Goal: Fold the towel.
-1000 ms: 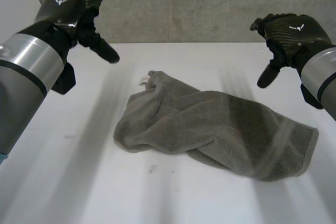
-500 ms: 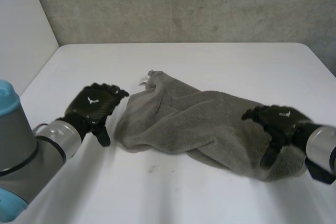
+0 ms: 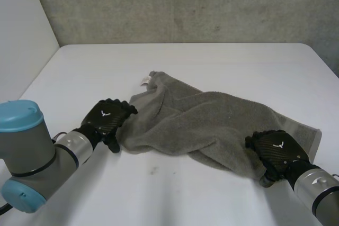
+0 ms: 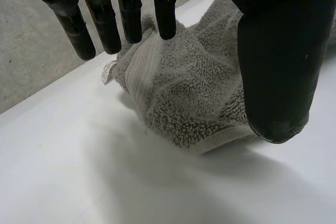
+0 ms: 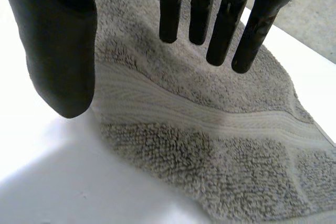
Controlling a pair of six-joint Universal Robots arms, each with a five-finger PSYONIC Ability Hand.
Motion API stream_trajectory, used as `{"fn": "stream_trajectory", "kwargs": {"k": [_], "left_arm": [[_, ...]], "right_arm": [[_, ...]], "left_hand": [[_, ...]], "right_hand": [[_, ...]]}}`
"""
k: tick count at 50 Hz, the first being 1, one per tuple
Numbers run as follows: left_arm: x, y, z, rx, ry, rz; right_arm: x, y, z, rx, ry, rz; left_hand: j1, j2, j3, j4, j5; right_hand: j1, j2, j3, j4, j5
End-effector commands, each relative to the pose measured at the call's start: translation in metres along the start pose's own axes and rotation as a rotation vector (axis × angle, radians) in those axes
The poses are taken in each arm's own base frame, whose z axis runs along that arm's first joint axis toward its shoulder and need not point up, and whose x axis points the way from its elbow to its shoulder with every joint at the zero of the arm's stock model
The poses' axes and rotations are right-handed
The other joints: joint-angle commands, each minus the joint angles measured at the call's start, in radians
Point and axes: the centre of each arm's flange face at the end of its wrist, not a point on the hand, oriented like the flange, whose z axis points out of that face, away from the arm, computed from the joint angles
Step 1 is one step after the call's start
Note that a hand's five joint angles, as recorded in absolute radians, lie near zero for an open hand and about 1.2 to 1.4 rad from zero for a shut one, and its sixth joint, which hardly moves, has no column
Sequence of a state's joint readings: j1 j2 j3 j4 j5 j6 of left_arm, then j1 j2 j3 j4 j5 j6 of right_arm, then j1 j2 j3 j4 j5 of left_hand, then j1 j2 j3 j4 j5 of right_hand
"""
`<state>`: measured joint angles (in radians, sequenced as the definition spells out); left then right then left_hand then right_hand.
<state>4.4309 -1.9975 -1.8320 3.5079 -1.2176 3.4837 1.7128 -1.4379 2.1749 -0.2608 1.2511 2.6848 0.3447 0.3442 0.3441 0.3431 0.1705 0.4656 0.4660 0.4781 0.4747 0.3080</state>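
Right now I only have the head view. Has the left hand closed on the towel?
Observer: No. In the left wrist view the left hand is open, with fingers straight and thumb apart. A hemmed corner of the towel lies between them, unpinched.
Operator: And the right hand?
Observer: Open too. In its wrist view the right hand holds straight fingers over the towel, with the thumb by the towel's edge. The towel's woven band runs across between thumb and fingers.
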Motion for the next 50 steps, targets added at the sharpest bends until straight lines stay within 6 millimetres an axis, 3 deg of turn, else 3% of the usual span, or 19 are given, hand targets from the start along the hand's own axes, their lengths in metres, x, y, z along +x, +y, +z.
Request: {"fn": "stream_trajectory", "kwargs": {"k": [1,13,22,30,41,44,46,50], "left_arm": [[0.001,0.008,0.005,-0.022,0.009,0.039],[0.001,0.021,0.017,-0.051,0.018,0.112],[-0.001,0.018,0.021,-0.04,0.012,0.118],[0.0,0.016,0.022,-0.031,0.02,0.12],[0.005,0.015,0.023,-0.02,0.038,0.126],[0.006,0.016,0.025,-0.02,0.041,0.126],[0.005,0.015,0.027,-0.015,0.039,0.126],[0.004,0.012,0.027,-0.007,0.036,0.128]], "right_arm": [[0.004,0.005,0.007,-0.005,0.044,-0.006],[0.006,0.007,0.013,-0.007,0.054,-0.011],[0.005,0.011,0.016,-0.023,0.046,-0.008],[0.006,0.01,0.019,-0.015,0.046,-0.039],[0.008,0.007,0.02,0.007,0.049,-0.045],[0.007,0.007,0.02,0.007,0.045,-0.046],[0.008,0.005,0.021,0.012,0.045,-0.048],[0.011,0.0,0.022,0.025,0.051,-0.052]], "left_hand": [[0.068,0.069,0.069,0.07,0.068],[0.101,0.101,0.101,0.102,0.1],[0.209,0.21,0.21,0.211,0.209],[0.529,0.529,0.529,0.53,0.528],[0.629,0.63,0.63,0.631,0.629],[0.773,0.774,0.774,0.775,0.773],[1.051,1.051,1.051,1.052,1.05],[1.052,1.052,1.052,1.053,1.051]], "right_hand": [[0.107,0.106,0.094,0.098,0.09],[0.388,0.388,0.376,0.379,0.371],[0.397,0.397,0.385,0.388,0.38],[0.602,0.602,0.59,0.593,0.586],[0.844,0.843,0.831,0.835,0.827],[0.931,0.93,0.918,0.922,0.914],[0.931,0.93,0.918,0.922,0.914],[0.931,0.93,0.918,0.922,0.914]]}}
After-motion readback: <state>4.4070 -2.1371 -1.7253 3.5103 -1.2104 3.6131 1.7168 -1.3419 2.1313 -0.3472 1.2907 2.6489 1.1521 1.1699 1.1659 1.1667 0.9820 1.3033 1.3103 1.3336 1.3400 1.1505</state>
